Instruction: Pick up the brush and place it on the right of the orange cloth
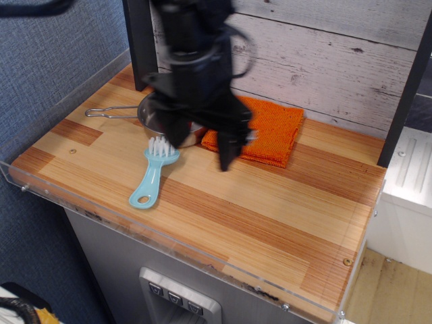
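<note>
One camera only, set above and out past the front edge of the surface (pixel 223 216), looking down and toward the back wall. It stands near enough that the surface fills most of the picture, all four edges showing, the front right corner nearest.

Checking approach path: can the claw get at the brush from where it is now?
Probably yes. The brush lies alone on bare wood, nothing on top; the open claw hangs just right of its bristles, the pan close behind.
</note>
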Robot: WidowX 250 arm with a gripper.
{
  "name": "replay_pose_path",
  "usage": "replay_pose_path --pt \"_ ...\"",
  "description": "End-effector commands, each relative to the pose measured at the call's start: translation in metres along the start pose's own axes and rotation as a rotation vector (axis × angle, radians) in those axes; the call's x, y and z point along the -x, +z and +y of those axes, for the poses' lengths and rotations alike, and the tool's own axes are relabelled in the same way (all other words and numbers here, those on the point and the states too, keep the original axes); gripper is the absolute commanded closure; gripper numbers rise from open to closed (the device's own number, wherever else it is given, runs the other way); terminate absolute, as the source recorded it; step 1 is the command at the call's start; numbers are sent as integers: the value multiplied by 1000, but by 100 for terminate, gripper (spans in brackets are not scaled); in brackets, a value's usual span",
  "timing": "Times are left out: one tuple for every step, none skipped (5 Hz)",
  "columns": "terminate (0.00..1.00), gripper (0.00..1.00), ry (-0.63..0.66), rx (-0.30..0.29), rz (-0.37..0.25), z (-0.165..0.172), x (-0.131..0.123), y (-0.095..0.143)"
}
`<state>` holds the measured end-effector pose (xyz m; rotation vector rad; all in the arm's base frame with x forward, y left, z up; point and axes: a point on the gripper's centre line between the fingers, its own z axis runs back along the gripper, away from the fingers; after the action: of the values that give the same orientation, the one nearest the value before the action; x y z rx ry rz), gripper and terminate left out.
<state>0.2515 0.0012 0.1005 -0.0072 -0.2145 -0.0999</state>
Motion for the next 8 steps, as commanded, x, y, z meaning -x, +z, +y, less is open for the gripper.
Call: replay_pose_path --pt "0 0 103 -47 1 45 19 4" --pt "0 0 145 -43 19 61 20 -5" --pt "0 0 166 -39 40 72 17 -19" --pt "0 0 180 -35 61 78 15 -37" --pt "0 0 181 -42 75 78 11 -47" --pt "0 0 183 -69 74 74 6 -53" --pt "0 0 182 -115 36 71 2 -57" --pt "0 0 186 -181 3 66 -4 -60"
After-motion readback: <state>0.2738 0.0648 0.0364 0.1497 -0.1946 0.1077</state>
